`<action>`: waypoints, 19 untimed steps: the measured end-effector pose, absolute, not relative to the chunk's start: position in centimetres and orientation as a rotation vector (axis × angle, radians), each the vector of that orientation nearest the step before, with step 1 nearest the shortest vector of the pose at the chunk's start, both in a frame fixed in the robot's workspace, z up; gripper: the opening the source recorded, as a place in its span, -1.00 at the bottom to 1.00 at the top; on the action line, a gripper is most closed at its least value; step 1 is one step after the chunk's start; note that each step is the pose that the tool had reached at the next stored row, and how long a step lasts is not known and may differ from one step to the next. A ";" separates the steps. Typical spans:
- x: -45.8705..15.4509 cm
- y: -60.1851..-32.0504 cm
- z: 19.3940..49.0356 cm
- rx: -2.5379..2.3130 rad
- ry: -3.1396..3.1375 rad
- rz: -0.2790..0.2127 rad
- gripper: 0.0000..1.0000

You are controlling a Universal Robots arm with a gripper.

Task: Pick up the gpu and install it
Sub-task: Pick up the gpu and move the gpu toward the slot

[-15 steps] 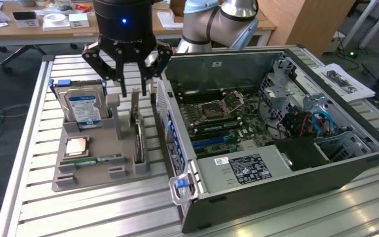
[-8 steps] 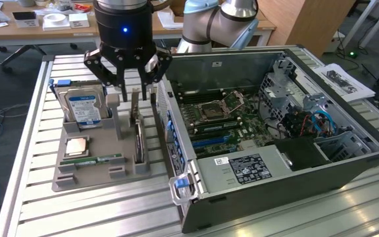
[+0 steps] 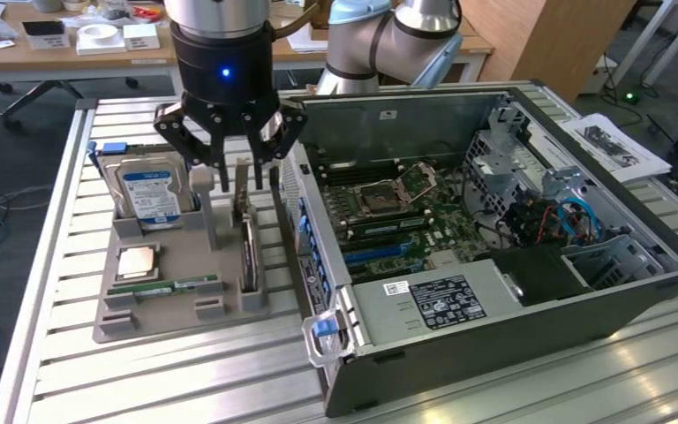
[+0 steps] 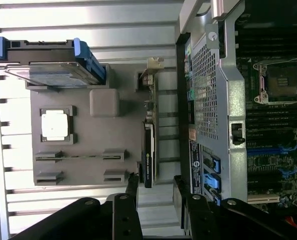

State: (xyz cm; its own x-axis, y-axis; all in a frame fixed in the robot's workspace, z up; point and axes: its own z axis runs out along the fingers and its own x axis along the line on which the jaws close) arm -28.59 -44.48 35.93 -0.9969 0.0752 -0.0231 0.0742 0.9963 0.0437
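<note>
The black gripper (image 3: 234,161) is hovering, jaws spread apart and empty; just beneath it the thin brownish-tan gpu card (image 3: 246,238) is standing on edge in a grey plastic tray (image 3: 127,315). Probably light, stiff but fragile, it is asking for a pinch across its flat faces

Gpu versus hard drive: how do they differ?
The gpu is a thin card; the hard drive is a thick labelled block. The gpu stands next to the computer case; the hard drive farther off. The open gripper hangs nearer the gpu than the hard drive. Both stand on edge in the gray holder.
</note>
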 end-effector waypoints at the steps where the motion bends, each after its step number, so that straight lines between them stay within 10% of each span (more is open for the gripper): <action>1: -28.6 -44.5 35.7 0.117 3.114 0.067 -0.17; 19: -28.6 -44.5 32.7 0.117 3.114 0.067 -0.17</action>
State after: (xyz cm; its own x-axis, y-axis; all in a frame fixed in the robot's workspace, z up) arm -28.59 -44.49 32.65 -0.9969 0.0753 -0.0230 0.0742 0.9963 0.0437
